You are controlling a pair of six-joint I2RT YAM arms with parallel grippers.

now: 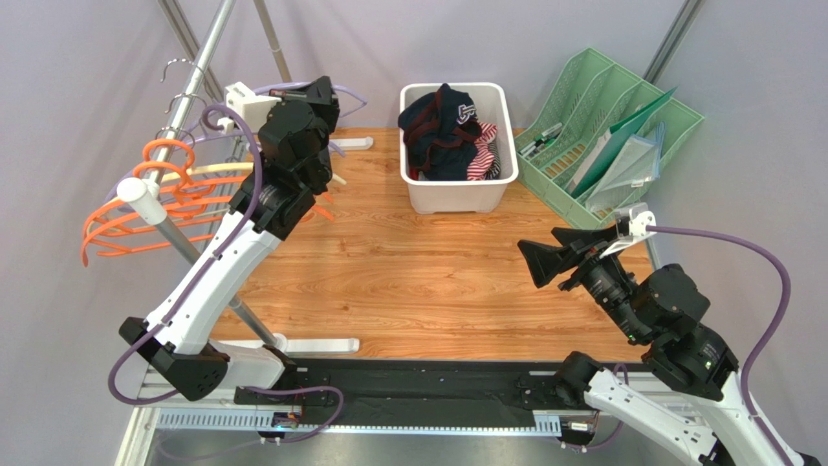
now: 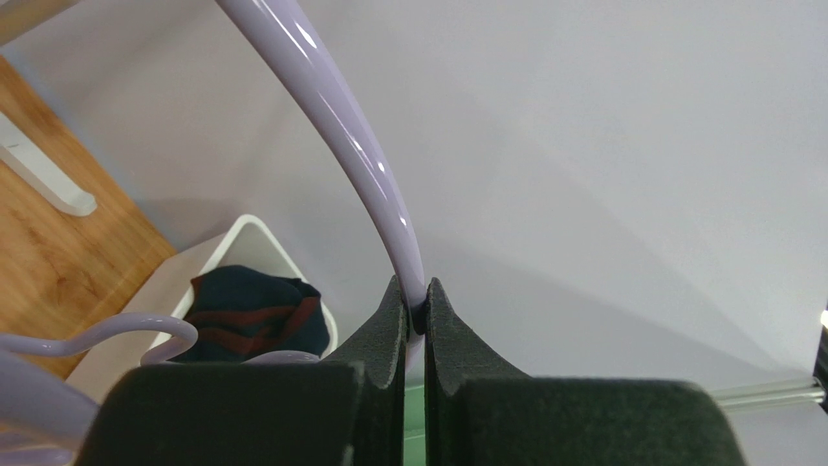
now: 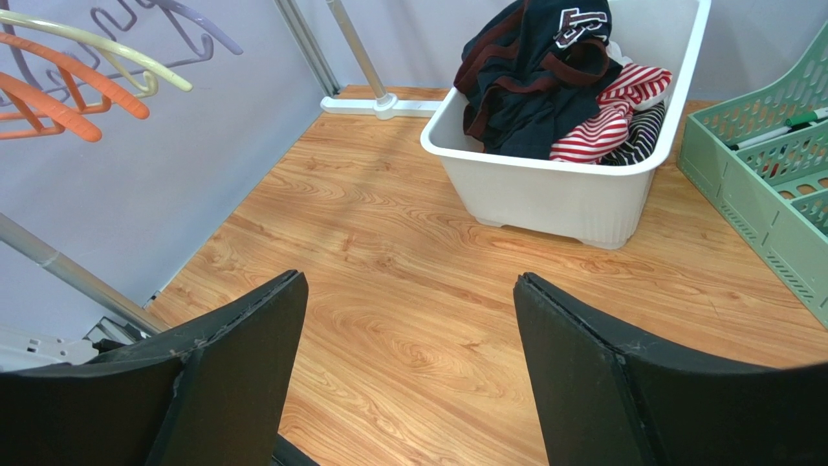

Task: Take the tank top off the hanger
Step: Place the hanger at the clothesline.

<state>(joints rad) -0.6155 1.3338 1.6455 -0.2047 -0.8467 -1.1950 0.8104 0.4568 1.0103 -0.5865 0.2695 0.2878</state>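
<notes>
L hand clamped shut on lilac hanger rod. R hand wide open, holding nothing, over desk. Tank top: navy, maroon trim, white logo, crumpled in white tub atop striped clothes. Top view: tub at 3 o'clock from L hand, 11 o'clock from R hand, well apart from both.

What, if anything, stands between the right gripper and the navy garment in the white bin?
Nothing visible does. Only bare wooden tabletop separates the open right gripper from the white bin, and the navy garment rises above its rim.
</notes>
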